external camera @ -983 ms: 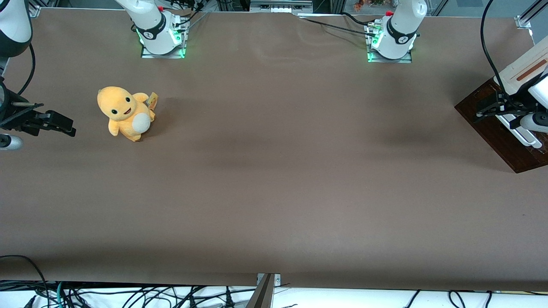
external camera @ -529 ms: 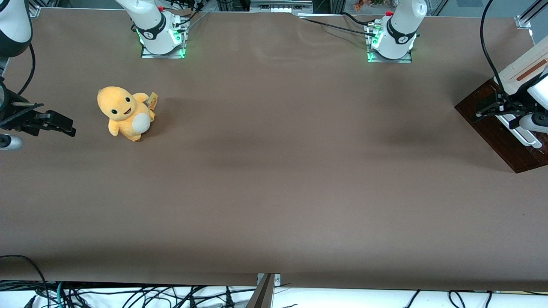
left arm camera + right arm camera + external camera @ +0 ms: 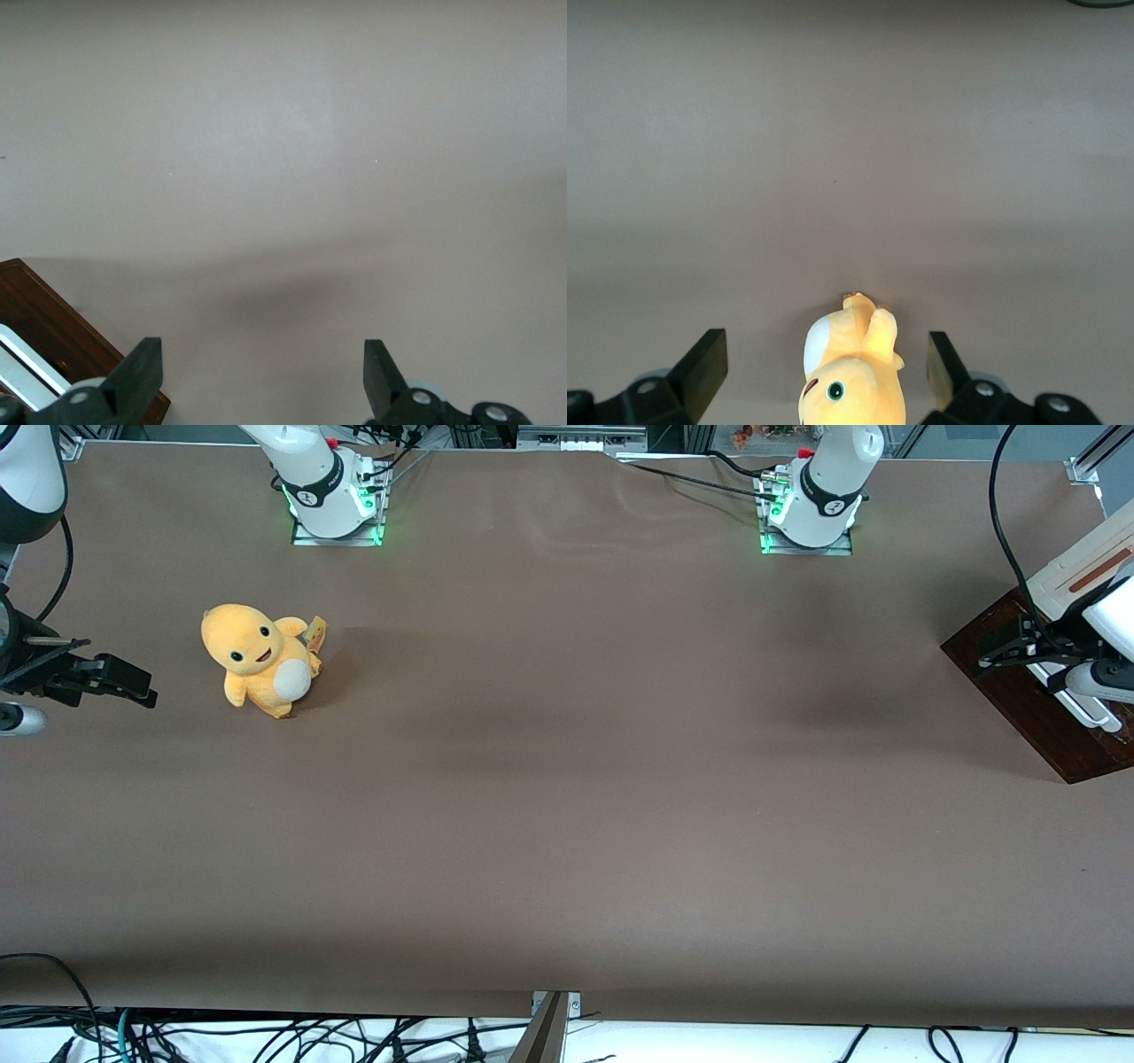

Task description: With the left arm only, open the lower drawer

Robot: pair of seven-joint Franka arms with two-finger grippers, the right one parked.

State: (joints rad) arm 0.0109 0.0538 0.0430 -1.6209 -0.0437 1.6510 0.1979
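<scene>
— Toward the working arm's end of the surface (image 3: pixel 567 797), what is seen?

— The drawer (image 3: pixel 1032 700) is seen there, dark brown wood with a white loop handle (image 3: pixel 1083 710) across it. Above the drawer, a cream panel (image 3: pixel 1085 567) with a reddish-brown stripe is seen.

— Where is the pincer placed?

— The pincer (image 3: pixel 1001 654) is held over the drawer's dark wood, near the corner farther from the front camera, at the end of the left arm (image 3: pixel 1103 615). A black cable (image 3: pixel 1005 522) is trailed above the arm.

— Is the pincer open?

— In the wrist view its fingers (image 3: pixel 142 372) are spread wide apart, with nothing held between them. Bare surface is seen between the tips, and the drawer's corner (image 3: pixel 49 323) is seen beside one finger.

— Is the handle touched?

— Contact cannot be told; the handle is seen nearer the front camera than the pincer tips.

— Is anything else noted?

— A yellow plush (image 3: pixel 259 659) is seated well apart from the drawer, toward the parked arm's end.
</scene>
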